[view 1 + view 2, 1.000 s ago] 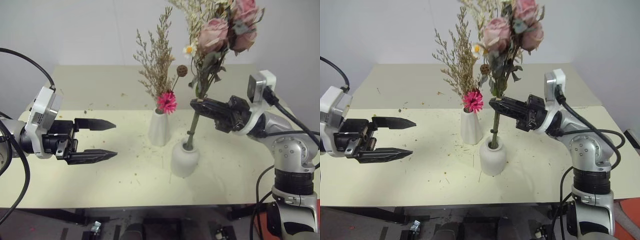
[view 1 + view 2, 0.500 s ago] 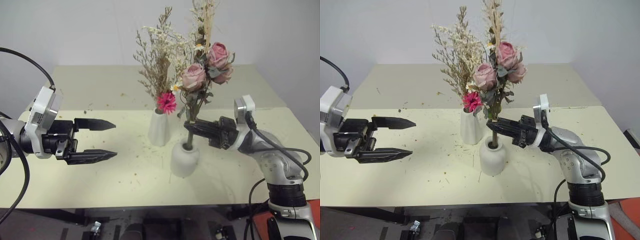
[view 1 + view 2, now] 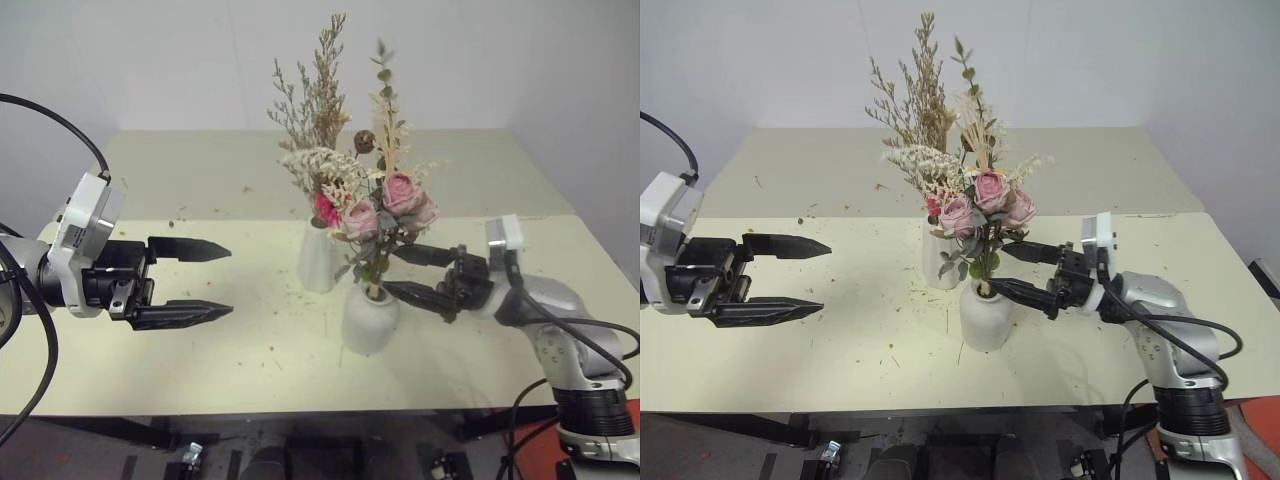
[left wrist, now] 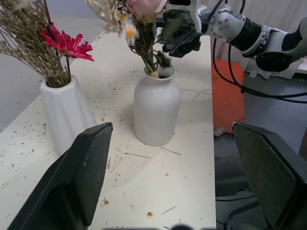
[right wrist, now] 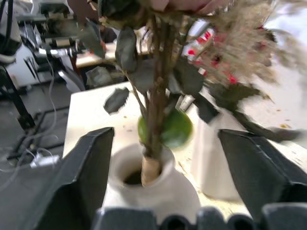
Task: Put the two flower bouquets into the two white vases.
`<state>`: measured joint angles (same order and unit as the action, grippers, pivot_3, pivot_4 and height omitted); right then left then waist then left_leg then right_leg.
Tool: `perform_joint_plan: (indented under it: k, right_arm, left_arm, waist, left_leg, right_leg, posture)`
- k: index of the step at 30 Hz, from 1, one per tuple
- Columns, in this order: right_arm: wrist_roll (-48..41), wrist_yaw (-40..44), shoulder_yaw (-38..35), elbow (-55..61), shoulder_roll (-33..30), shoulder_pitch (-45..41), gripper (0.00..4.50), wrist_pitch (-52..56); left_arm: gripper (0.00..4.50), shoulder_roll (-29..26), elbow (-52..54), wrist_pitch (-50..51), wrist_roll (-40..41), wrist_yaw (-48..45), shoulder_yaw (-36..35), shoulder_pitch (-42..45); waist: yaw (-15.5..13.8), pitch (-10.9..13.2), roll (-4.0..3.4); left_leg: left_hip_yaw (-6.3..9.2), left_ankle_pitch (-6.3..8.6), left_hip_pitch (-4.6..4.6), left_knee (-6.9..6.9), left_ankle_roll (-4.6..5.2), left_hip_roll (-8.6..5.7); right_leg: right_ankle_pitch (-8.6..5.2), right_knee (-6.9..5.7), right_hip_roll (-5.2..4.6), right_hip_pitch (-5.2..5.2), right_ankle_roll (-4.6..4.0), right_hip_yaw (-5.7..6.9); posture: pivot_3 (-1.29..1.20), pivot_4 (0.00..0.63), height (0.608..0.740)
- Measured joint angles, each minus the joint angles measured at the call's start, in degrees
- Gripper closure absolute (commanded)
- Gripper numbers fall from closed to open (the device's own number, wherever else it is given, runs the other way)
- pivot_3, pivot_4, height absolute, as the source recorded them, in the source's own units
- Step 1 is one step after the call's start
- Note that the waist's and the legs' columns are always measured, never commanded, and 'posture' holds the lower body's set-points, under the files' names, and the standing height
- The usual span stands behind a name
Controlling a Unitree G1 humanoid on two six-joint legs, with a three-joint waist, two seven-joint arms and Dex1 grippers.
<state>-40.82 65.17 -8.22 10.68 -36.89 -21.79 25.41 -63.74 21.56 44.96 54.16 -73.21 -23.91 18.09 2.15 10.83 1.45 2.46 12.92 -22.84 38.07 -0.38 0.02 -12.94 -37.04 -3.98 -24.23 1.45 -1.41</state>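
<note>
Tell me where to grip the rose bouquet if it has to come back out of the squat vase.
Grip the rose bouquet on its bare stems just above the mouth of the squat vase, coming in level from the robot's right. The right hand is already there, open. Higher up, leaves and blooms would crush.

Both head views look forward and down over the cream table from slightly offset positions. Each wrist view faces the squat rounded white ceramic vase from opposite sides, the right one nearer.
</note>
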Motion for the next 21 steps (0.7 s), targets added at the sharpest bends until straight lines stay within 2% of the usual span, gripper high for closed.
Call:
perform_joint_plan:
  k: [7, 10, 21]
  right_arm:
    - [0.08, 9.43, -2.97, -3.85, -9.13, 0.86, 0.58, -1.01]
    - [1.93, 11.81, -3.45, -7.78, -11.08, 0.62, 0.58, -2.89]
    - [9.33, 15.42, -2.48, -23.48, -12.19, -6.71, 0.58, -10.07]
  left_arm:
    - [0.19, -0.01, -0.05, -0.03, -0.01, 0.03, -0.04, -0.29]
    - [0.19, -0.01, 0.00, 0.02, 0.00, 0.19, -0.67, -1.63]
    - [0.19, 1.16, 0.34, 0.00, 0.02, 2.65, -6.02, -7.75]
  waist:
    - [-0.04, 0.00, 0.00]
    - [0.06, 0.00, 0.01]
    - [0.13, 0.00, 0.01]
  left_leg:
    - [-0.02, 0.00, 0.03, 0.00, 0.00, 0.01]
    - [-0.05, 0.00, 0.05, 0.00, 0.00, 0.03]
    - [-0.17, 0.00, 0.10, -0.01, 0.00, 0.03]
  right_leg:
    - [-0.07, 0.01, 0.00, 0.04, 0.12, 0.00]
    - [-0.14, 0.01, 0.01, 0.04, 0.23, -0.04]
    - [-0.04, 0.00, 0.00, 0.03, 0.05, -0.15]
  posture:
    - [0.00, 0.150, 0.740]
    - [0.00, 0.150, 0.740]
    - [0.00, 0.150, 0.740]
